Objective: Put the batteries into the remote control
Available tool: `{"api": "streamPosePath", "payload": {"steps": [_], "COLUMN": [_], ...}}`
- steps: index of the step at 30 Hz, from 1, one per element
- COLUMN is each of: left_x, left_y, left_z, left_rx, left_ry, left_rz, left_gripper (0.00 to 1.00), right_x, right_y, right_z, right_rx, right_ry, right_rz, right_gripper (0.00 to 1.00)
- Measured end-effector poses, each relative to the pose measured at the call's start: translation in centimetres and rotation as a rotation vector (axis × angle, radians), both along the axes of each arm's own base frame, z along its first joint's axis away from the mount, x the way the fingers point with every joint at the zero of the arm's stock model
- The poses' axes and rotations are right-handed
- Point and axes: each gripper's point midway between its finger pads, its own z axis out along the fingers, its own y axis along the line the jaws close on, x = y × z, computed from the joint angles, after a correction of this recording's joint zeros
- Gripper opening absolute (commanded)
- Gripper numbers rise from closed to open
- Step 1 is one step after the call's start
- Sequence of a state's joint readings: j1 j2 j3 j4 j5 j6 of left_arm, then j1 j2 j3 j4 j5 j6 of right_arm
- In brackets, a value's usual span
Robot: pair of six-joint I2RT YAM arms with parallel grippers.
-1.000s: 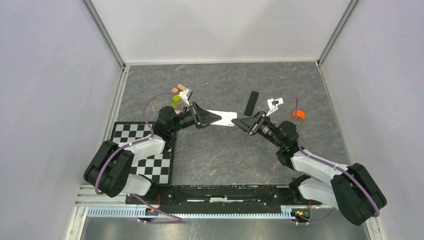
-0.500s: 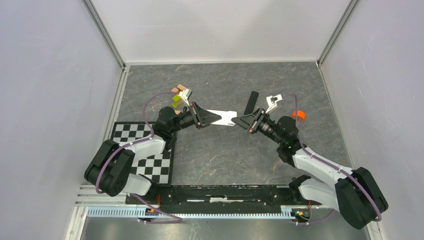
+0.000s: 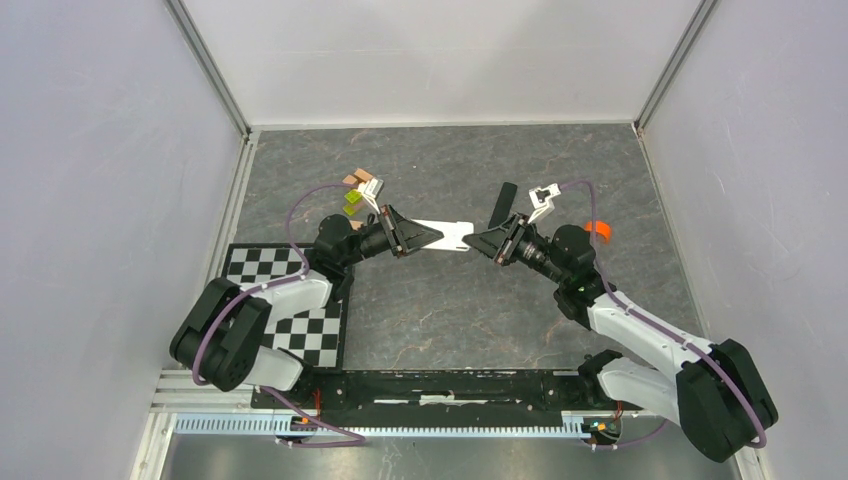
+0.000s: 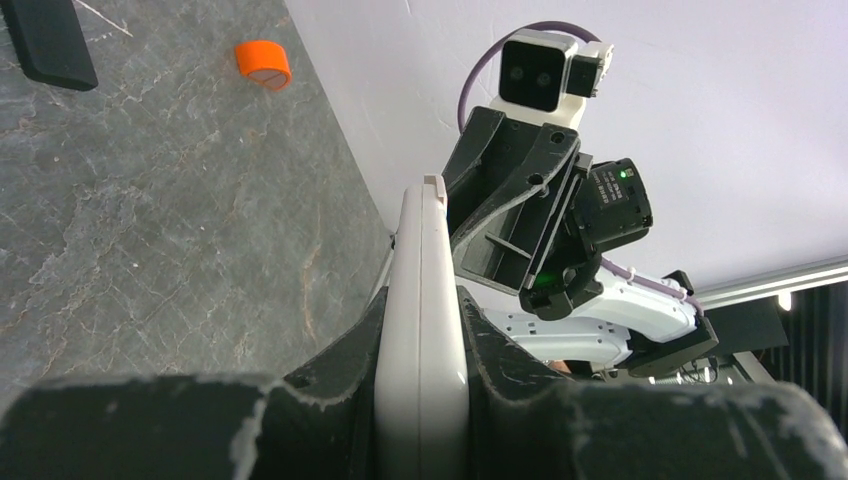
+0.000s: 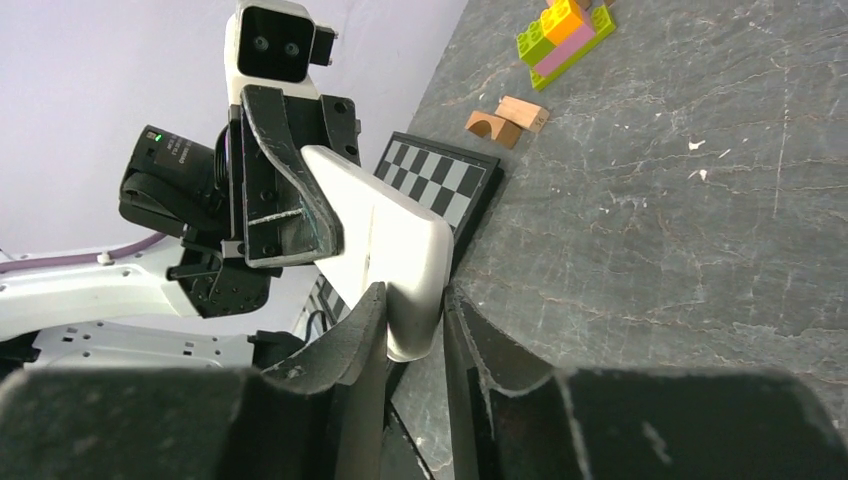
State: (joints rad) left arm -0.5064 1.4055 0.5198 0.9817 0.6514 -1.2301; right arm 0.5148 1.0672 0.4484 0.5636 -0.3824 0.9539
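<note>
White remote control (image 3: 452,236) is hanging mid-frame, with the left gripper (image 3: 432,236) clamping its left end and the right gripper (image 3: 478,241) pinching its right tip. Likely a re-grip is happening. No batteries are showing, so finding one is coming next.

Bright, even light, soft shadows

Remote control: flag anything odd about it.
Nothing damaged. The remote control hangs above the table, pinched at one end by the left gripper and the other by the right gripper; no batteries in view.
</note>
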Motion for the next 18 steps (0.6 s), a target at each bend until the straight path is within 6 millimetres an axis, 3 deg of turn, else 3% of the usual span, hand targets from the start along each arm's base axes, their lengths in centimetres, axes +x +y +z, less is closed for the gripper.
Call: {"api": "streamPosePath", "payload": {"steps": [8,13,18], "left_x": [0.2,0.3,0.4], "left_y": [-0.2,-0.1,-0.2], "left_z": [-0.7,-1.1,-1.1], "left_rx": [0.015,0.024,0.025], "left_ry": [0.03,0.046,0.048], "left_rz": [0.012,0.016,0.015], "left_gripper": [0.02,0.02,0.02], "right_x": [0.0,0.0,0.2], "right_y": [-0.1,-0.2,-0.4], "right_z": [-0.5,-1.3,-1.7], "right_rx": [-0.034,-0.059,-0.077], "right_ry": [-0.015,-0.005,0.002], "right_rz": [0.003,0.001,-0.014], "right_gripper": [0.34,0.49,0.56]}}
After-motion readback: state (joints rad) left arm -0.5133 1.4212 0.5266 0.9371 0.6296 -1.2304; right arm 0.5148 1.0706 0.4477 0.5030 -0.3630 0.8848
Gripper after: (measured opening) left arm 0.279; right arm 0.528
